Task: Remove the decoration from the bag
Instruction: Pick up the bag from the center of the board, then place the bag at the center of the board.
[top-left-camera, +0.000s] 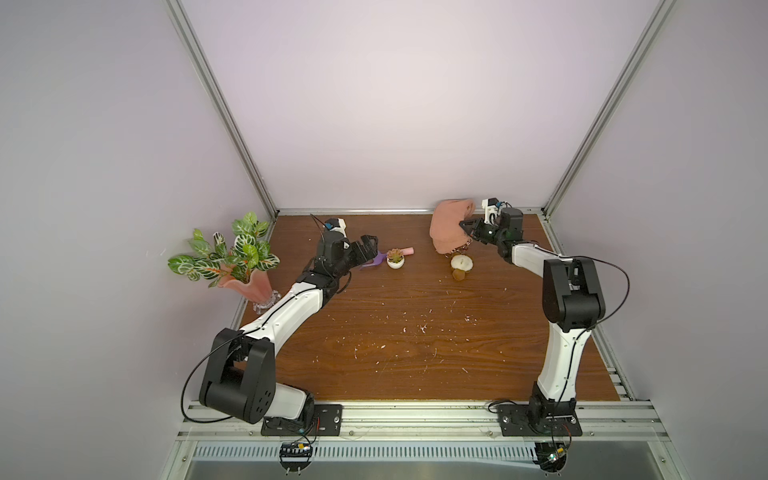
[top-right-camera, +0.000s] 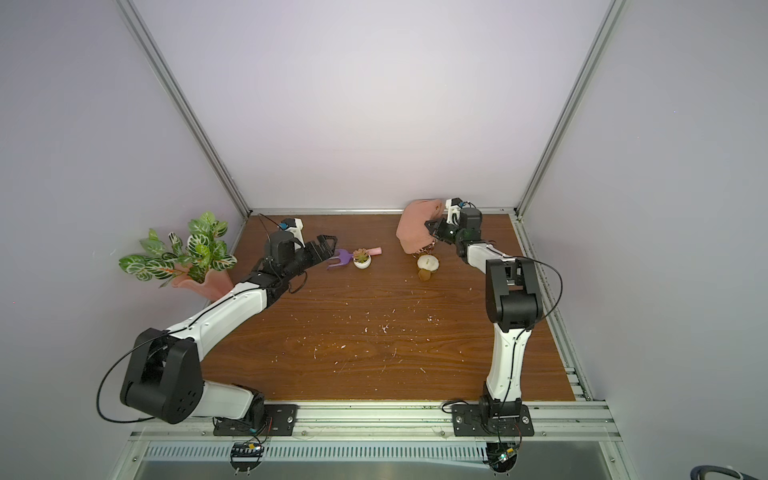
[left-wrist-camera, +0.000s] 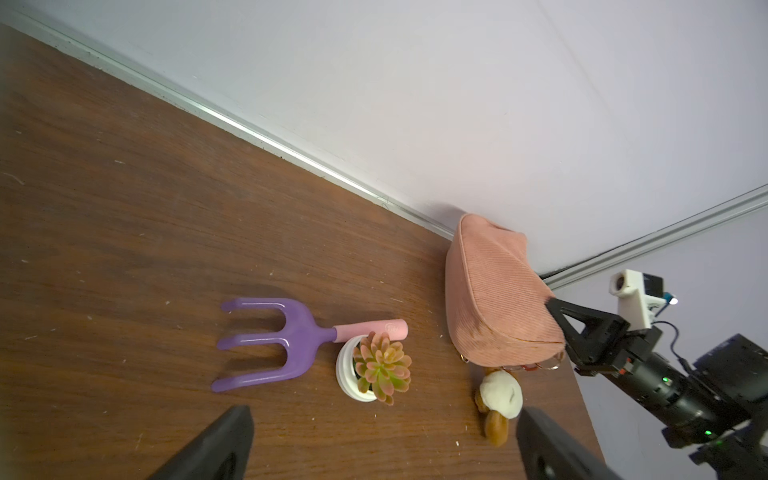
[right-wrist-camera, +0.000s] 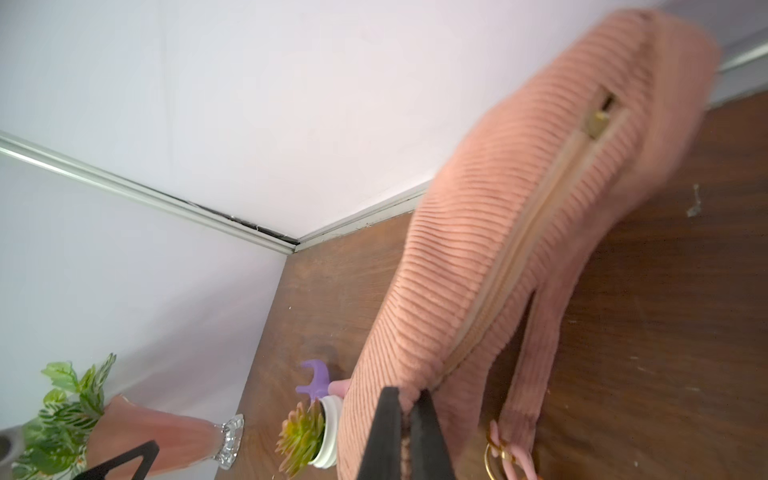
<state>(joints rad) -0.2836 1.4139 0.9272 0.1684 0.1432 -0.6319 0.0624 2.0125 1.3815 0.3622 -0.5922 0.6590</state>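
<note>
The salmon-pink corduroy bag (top-left-camera: 449, 228) (top-right-camera: 415, 232) lies at the back right of the table, close to the wall. My right gripper (top-left-camera: 464, 225) (right-wrist-camera: 409, 392) is shut on a fold of the bag's fabric near the end of its zipper (right-wrist-camera: 511, 266). The decoration (top-left-camera: 461, 266) (top-right-camera: 428, 266), a cream and brown plush, lies on the table just in front of the bag (left-wrist-camera: 494, 299), joined to it by a reddish cord and gold rings (right-wrist-camera: 496, 457). My left gripper (top-left-camera: 368, 247) (left-wrist-camera: 384, 419) hangs open above the table, left of the decoration (left-wrist-camera: 500, 399), holding nothing.
A purple hand fork (top-left-camera: 371, 262) (left-wrist-camera: 274, 345) with a pink handle and a small succulent in a white pot (top-left-camera: 395, 258) (left-wrist-camera: 374, 370) lie between my left gripper and the bag. A pink vase with leaves (top-left-camera: 245, 282) stands at the left edge.
</note>
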